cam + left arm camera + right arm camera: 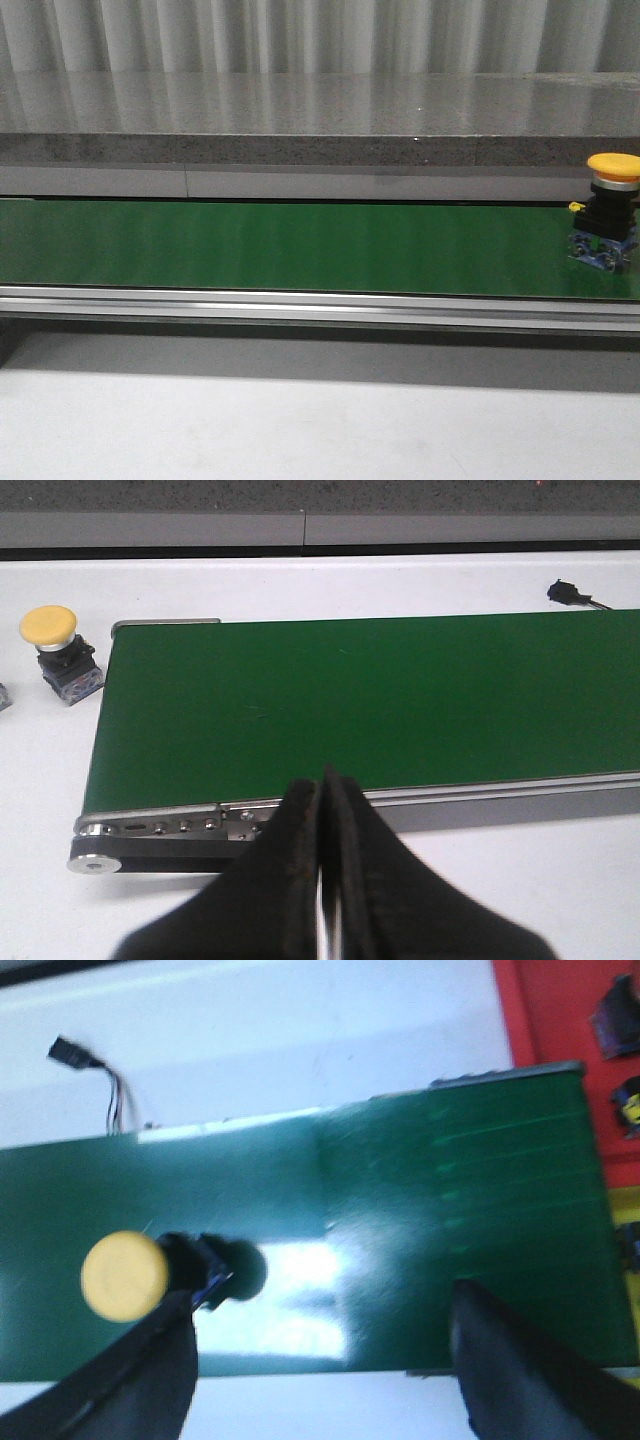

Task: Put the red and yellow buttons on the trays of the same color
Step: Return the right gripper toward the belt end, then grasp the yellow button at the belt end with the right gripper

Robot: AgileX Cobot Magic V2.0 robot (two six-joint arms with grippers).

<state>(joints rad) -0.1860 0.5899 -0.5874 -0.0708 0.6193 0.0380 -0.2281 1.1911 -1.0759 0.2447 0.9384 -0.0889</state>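
A yellow button (612, 210) on a black and blue base stands on the green belt (300, 245) at the far right of the front view. In the right wrist view this yellow button (125, 1275) sits just beside one finger (150, 1370) of my open right gripper (322, 1298), not between the fingers. Past the belt's end lie the red tray (555, 1010) and a strip of the yellow tray (627, 1245). My left gripper (322, 780) is shut on nothing near the belt's other end. A second yellow button (55, 650) stands on the white table there. No red button is in view.
Dark blurred pieces (612, 1015) lie on the red tray; what they are cannot be told. A black cable connector (75, 1055) rests on the white table beyond the belt. The belt has an aluminium side rail (320, 305) along its near edge. A grey stone ledge (300, 110) runs behind.
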